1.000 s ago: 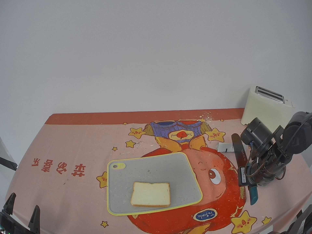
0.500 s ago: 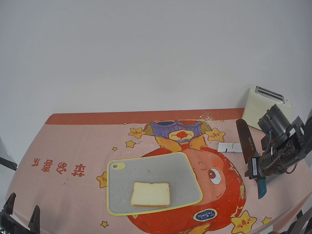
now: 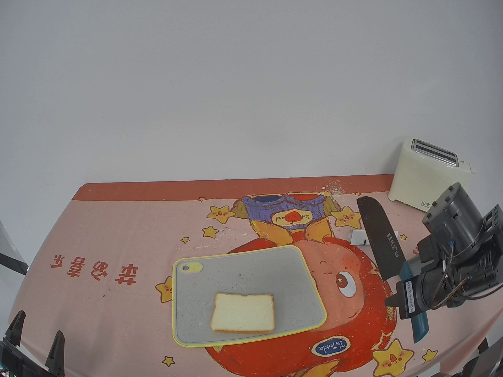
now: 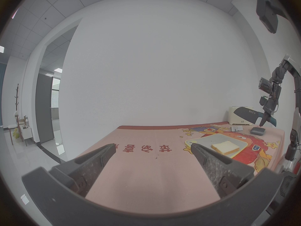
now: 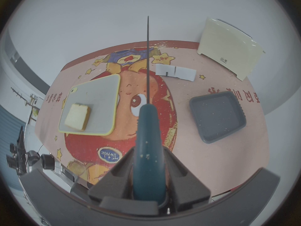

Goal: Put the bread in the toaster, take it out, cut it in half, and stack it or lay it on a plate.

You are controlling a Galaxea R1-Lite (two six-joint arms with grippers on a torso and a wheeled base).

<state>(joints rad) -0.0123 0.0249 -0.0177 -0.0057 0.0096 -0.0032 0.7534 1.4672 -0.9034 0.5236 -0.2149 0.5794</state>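
Right gripper [image 3: 413,302] holds knife [image 3: 384,243], bread [image 3: 243,313] off to its left
My right gripper's fingers are clamped on the knife handle, blade pointing away from me, above the table [image 3: 131,226] and well right of the cutting board [image 3: 293,273]. Bread lies flat on the board's near part, long side running left-right, so I judge the blade would cross it after shifting left. Left gripper [image 4: 150,156] is farther off, fingers spread, holding nothing

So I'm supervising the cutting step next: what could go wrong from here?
The bread lies loose on the cutting board, with the open left fingers far off; it may slide under the knife. It also sits near the board's near edge, so a cut by the right fingers could overrun onto the tablecloth.
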